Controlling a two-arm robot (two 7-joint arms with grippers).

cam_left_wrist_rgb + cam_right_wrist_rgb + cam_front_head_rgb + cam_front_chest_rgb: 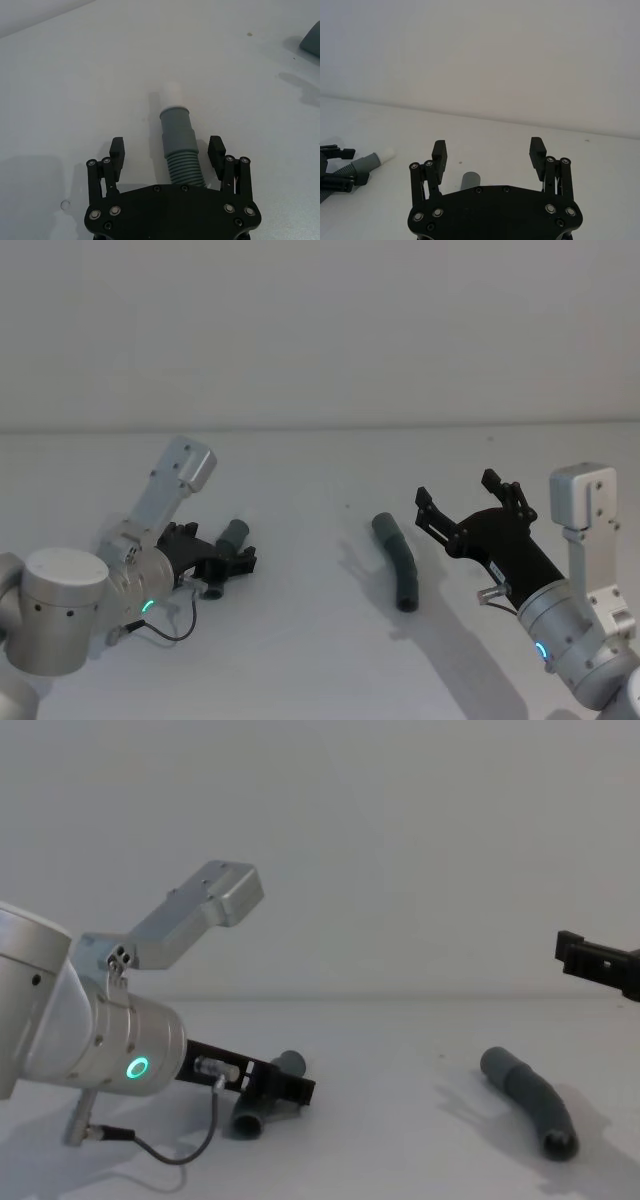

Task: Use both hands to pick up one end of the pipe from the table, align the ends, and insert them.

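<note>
Pickup stage: left gripper [166, 146], eight o'clock, jaws apart astride one pipe piece [176, 137]; right gripper [456, 487], four o'clock, agape beside other piece [397, 558]; next, clamping, lifting.

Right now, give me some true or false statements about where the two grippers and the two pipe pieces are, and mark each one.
1. The left gripper is open, with its fingers on either side of one pipe piece. True.
2. The right gripper is shut on the other pipe piece. False: it is open and hangs above that piece, which lies on the table.
3. The two pipe pieces are joined end to end. False: they lie well apart on the table.
4. The pipe piece at the left gripper ends in a white tip. True.
</note>
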